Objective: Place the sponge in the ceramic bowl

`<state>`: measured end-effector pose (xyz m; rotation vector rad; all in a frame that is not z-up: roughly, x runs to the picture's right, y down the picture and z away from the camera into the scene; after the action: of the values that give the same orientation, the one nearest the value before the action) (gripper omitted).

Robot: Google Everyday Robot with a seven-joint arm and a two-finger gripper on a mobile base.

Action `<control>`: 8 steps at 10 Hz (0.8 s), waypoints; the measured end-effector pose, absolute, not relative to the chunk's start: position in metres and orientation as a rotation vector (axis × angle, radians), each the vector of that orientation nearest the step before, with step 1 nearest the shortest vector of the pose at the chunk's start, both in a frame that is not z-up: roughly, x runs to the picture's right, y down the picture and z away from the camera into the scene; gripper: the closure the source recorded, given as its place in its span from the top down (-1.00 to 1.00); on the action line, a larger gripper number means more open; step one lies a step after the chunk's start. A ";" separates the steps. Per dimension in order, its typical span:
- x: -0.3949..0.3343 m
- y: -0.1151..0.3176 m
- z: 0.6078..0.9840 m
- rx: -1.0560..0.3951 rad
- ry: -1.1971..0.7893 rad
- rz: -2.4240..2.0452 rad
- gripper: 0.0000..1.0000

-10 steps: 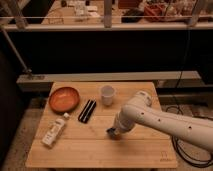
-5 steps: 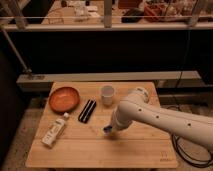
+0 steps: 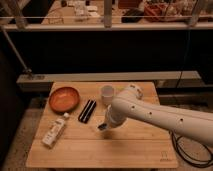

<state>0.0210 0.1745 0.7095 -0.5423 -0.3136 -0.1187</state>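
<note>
The ceramic bowl (image 3: pixel 64 98) is a wide orange-brown dish at the back left of the wooden table (image 3: pixel 140 145). My gripper (image 3: pixel 104 125) hangs low over the table's middle, at the end of the white arm (image 3: pixel 160 117) that reaches in from the right. A small dark blue sponge (image 3: pixel 101 127) shows at its tip, held between the fingers. Gripper and sponge are to the right of the bowl and nearer the front, with a black object lying between them.
A flat black remote-like object (image 3: pixel 87 110) lies just right of the bowl. A small white cup (image 3: pixel 107 94) stands behind the gripper. A white bottle (image 3: pixel 55 131) lies at the front left. Black cables (image 3: pixel 192 150) trail on the floor at right.
The gripper has moved leftward and slightly toward the back over the table, carrying the blue sponge with it. Nothing else on the table has shifted.
</note>
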 end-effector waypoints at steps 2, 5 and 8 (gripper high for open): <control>0.009 0.168 0.711 -0.535 -0.325 -0.133 -0.86; -0.009 0.154 0.710 -0.531 -0.333 -0.154 -0.86; -0.033 0.136 0.714 -0.510 -0.350 -0.177 -0.86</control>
<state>-0.0327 0.1364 0.7141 -0.5101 -0.3499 -0.1773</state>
